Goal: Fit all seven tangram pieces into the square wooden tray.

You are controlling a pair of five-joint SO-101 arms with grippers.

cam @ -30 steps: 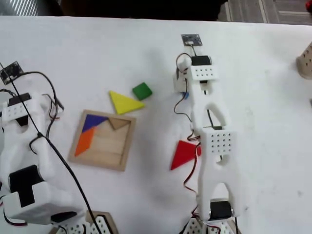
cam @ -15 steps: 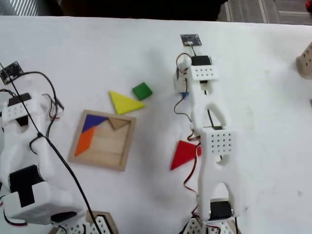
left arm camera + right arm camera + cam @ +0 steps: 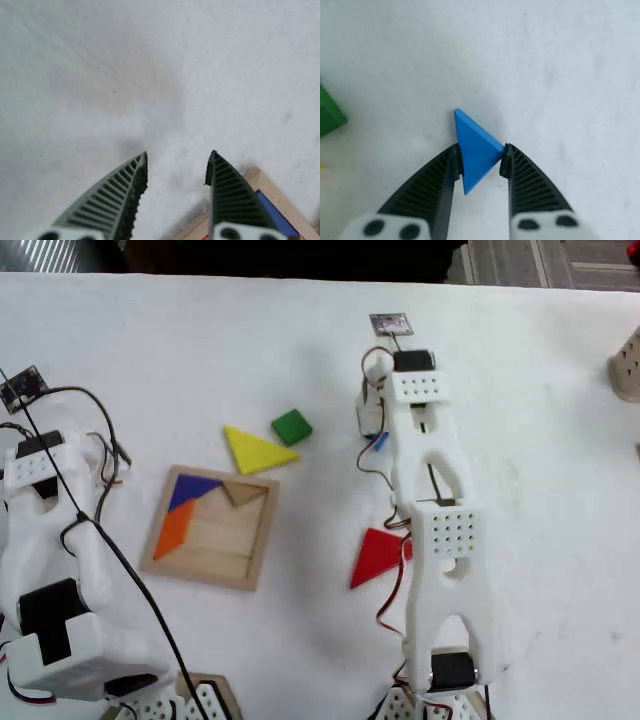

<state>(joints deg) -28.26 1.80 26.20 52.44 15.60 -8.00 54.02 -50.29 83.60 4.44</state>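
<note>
Your right end effector point(image 3: 481, 147) grips the small blue triangle point(image 3: 475, 144).
Your left end effector point(image 3: 176, 162) hangs open at a corner of the wooden tray point(image 3: 267, 535); the yellow triangle point(image 3: 254, 450), green square point(image 3: 291, 426) and red triangle point(image 3: 377, 557) lie outside it.

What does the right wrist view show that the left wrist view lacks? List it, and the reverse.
Right wrist: the right end effector shut on a light blue triangular piece, with a green square block off to one side. Left wrist: the open left end effector near a corner of the square wooden tray holding a dark blue piece. Both: the white table.
</note>
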